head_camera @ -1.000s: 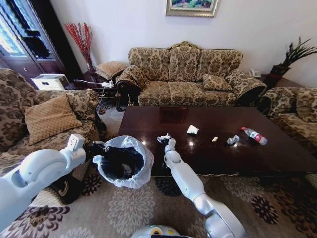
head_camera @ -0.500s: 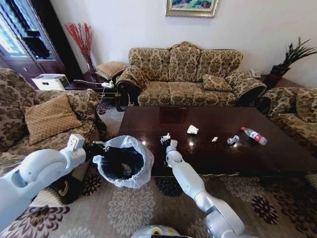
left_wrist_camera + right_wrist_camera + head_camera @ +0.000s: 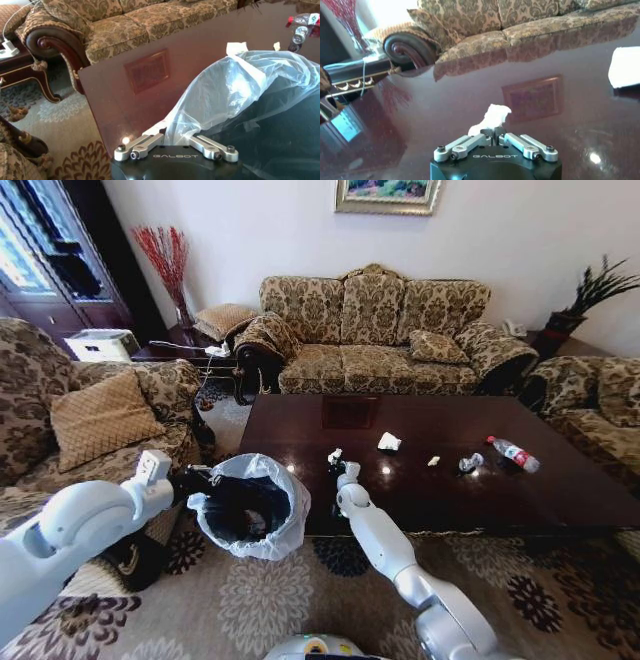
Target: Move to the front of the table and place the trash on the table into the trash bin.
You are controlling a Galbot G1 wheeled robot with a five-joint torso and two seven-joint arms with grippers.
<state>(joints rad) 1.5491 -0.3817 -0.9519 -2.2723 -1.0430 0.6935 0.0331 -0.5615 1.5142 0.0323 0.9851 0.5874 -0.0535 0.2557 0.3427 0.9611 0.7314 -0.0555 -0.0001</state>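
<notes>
Right gripper [image 3: 338, 464] over the near left part of the table [image 3: 420, 430], jaws closed tight on a small crumpled white paper wad [image 3: 492, 119], lifted clear of the glossy dark top. Left gripper [image 3: 175, 139] off the table's near left corner, fingers pinched on the white plastic liner [image 3: 235, 90] of the trash bin [image 3: 245, 505], holding the bin up above the carpet [image 3: 250, 600] beside the table's edge, well apart from the wad. Farther out on the tabletop, 1 more white paper wad [image 3: 388, 442] near the middle, a tiny pale scrap [image 3: 433, 461] to its right, then a crumpled silvery wrapper [image 3: 469, 463], and just beside that a clear plastic bottle [image 3: 513, 453] with a red label lying on its side. Behind the table a patterned sofa [image 3: 380, 330] against the wall; an armchair [image 3: 80, 420] with a tan cushion at the robot's left.
</notes>
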